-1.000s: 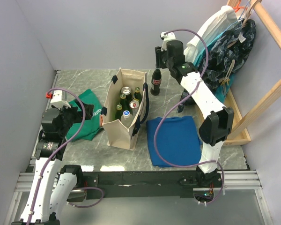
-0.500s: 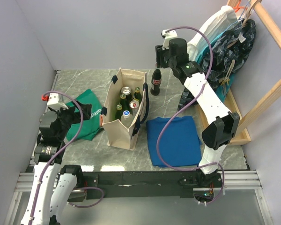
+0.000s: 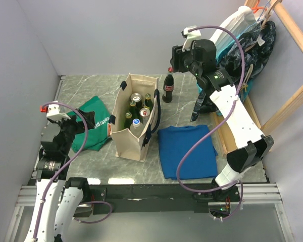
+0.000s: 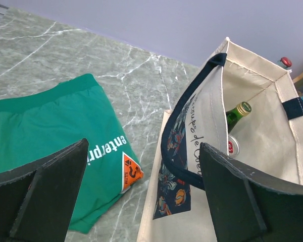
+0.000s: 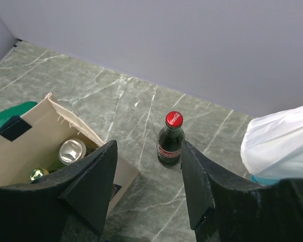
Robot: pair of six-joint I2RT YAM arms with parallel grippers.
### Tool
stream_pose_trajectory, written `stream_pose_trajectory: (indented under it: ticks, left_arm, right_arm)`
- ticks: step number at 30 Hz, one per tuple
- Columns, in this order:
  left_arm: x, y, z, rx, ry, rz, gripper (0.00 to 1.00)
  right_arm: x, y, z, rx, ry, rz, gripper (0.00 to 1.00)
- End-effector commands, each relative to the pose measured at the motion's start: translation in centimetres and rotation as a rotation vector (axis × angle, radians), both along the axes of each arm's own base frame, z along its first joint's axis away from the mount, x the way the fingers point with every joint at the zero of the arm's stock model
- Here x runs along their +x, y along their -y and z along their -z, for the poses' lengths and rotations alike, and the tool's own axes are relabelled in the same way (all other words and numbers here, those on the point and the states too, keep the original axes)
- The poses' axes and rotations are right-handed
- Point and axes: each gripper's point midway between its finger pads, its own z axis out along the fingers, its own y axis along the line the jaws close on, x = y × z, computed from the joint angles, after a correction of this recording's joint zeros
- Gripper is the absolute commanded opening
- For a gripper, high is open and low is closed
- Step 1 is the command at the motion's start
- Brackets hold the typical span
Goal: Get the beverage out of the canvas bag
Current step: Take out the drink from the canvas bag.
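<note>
The cream canvas bag (image 3: 133,117) with navy handles stands mid-table, holding several green bottles and cans (image 3: 136,108). It also shows in the left wrist view (image 4: 252,151) and in the right wrist view (image 5: 30,151). A cola bottle (image 3: 168,88) with a red cap stands upright on the table right of the bag's far end; the right wrist view shows the cola bottle (image 5: 171,139) too. My right gripper (image 3: 178,59) is open and empty, raised above and in front of the bottle. My left gripper (image 3: 87,121) is open and empty, left of the bag over the green cloth.
A green cloth with white lettering (image 3: 94,128) lies left of the bag. A flat blue folded cloth (image 3: 187,150) lies right of it. A wooden rack (image 3: 272,75) with hanging clothes and white plastic (image 3: 232,30) stands at the right. Grey walls close the back and left.
My right arm has risen and swung right, away from the cola bottle standing on the table. My left arm has barely moved.
</note>
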Motion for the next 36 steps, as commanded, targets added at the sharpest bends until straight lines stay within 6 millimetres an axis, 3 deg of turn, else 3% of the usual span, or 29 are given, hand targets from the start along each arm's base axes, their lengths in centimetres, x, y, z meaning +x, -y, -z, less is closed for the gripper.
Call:
stream_pose_trajectory:
  ticks: [1, 17, 20, 21, 25, 31, 36]
  left_arm:
    - [0.3, -0.4, -0.9, 0.005, 0.036, -0.023, 0.96]
    - [0.5, 0.2, -0.3, 0.002, 0.014, 0.011, 0.96]
    - [0.6, 0.5, -0.2, 0.002, 0.007, 0.028, 0.96]
    - [0.5, 0.7, -0.3, 0.002, 0.01, 0.04, 0.96]
    - [0.3, 1.7, -0.4, 0.001, 0.018, 0.102, 0.96]
    - [0.6, 2.6, 0.0, 0.005, 0.0, 0.155, 0.96]
    - [0.9, 2.7, 0.3, 0.008, -0.012, 0.163, 0.96]
  right_arm:
    - [-1.9, -0.3, -1.8, 0.014, 0.027, -0.043, 0.61]
    - [-4.9, -2.5, -3.2, 0.082, 0.004, -0.107, 0.69]
    - [-6.1, -3.6, -3.2, 0.051, -0.019, -0.153, 0.72]
    - [-6.7, -4.9, -3.6, 0.041, -0.015, -0.186, 0.72]
    - [-8.8, -7.2, -2.1, -0.081, -0.047, -0.223, 0.74]
    - [-11.9, -10.6, 0.6, -0.121, -0.105, -0.324, 0.73]
    - [-13.3, -12.0, 3.8, -0.134, -0.167, -0.368, 0.72]
